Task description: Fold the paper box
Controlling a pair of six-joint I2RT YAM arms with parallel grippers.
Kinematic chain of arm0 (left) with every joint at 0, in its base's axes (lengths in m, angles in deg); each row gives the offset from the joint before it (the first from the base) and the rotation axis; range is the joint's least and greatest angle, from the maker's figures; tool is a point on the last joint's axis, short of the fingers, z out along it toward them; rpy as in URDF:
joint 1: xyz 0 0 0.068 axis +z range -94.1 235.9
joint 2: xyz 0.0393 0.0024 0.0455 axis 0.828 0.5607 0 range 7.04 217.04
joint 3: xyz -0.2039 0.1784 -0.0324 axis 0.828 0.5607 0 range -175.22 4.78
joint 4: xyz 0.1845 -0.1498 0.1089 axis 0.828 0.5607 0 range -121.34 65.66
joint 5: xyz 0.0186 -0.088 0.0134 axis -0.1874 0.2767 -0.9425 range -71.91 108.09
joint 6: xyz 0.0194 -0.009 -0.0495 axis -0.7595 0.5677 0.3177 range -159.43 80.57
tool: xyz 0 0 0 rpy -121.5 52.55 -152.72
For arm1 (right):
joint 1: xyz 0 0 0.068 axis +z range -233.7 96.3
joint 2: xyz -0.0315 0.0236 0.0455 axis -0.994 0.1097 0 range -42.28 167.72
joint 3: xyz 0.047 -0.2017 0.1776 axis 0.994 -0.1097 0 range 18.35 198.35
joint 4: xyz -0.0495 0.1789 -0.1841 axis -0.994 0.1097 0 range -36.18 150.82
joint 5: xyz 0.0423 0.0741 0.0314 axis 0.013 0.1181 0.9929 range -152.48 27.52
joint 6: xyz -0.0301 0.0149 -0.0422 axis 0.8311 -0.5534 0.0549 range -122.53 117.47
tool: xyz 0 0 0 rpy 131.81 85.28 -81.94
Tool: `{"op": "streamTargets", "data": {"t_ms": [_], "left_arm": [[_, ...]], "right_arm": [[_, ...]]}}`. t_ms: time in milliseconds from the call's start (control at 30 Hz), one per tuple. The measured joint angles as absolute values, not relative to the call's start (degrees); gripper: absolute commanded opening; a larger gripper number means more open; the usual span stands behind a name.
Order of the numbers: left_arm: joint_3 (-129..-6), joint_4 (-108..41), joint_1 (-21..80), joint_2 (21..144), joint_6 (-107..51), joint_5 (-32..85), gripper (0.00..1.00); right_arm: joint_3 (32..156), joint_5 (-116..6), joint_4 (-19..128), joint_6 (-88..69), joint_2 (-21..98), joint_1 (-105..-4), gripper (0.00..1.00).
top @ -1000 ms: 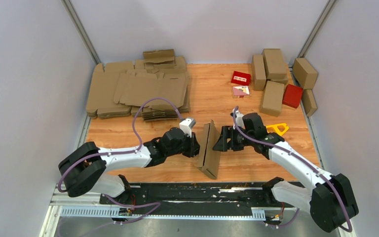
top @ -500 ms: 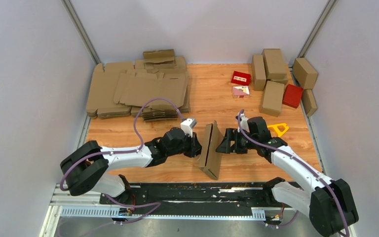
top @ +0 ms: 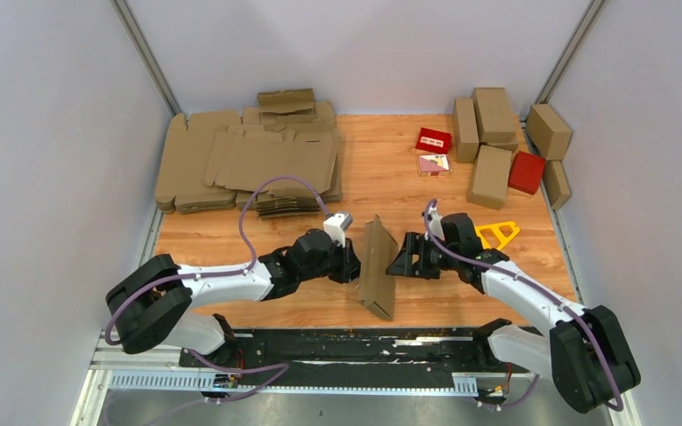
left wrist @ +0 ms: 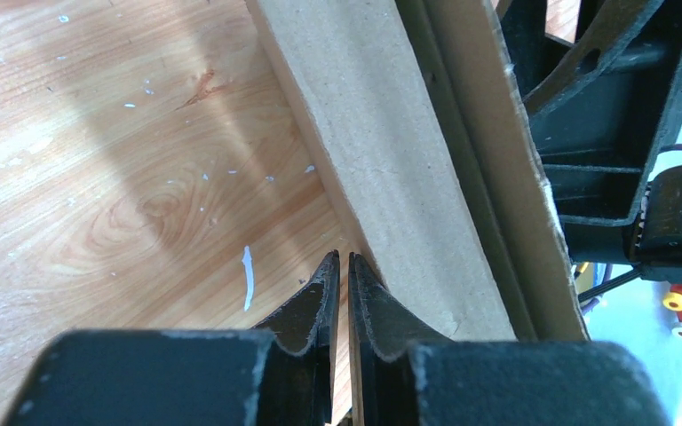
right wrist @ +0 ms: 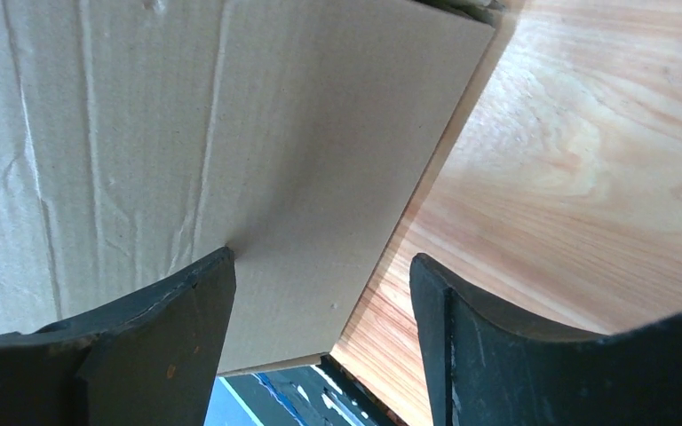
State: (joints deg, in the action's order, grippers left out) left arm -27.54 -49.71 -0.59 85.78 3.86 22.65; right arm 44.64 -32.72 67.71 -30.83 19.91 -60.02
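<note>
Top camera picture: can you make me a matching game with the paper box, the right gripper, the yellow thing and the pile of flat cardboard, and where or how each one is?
Things:
1. paper box
2. right gripper
3. yellow thing
4. pile of flat cardboard

Place or state:
A. lying at the far left corner of the table
B. open
C. standing on its edge between the two arms
D. lying on the table next to the right arm

Pairs: 1-C, 2-B, 3-D, 4-A
</note>
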Motion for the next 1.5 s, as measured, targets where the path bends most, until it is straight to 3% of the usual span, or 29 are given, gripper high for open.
{"op": "streamTargets", "data": {"t_ms": [267,700,1500], "left_arm": [[-27.6,-45.3,-0.6,79.9,2.5,19.6,0.15],[-27.6,-45.1,-0.5,79.5,2.3,18.6,0.15],[-25.7,-46.2,-0.6,79.5,2.6,19.3,0.15]], "right_arm": [[46.8,-32.8,62.6,-33.6,25.4,-56.3,0.72],[47.0,-32.3,61.7,-34.8,22.9,-56.5,0.72],[51.5,-34.5,71.9,-30.5,21.9,-60.7,0.68]]}}
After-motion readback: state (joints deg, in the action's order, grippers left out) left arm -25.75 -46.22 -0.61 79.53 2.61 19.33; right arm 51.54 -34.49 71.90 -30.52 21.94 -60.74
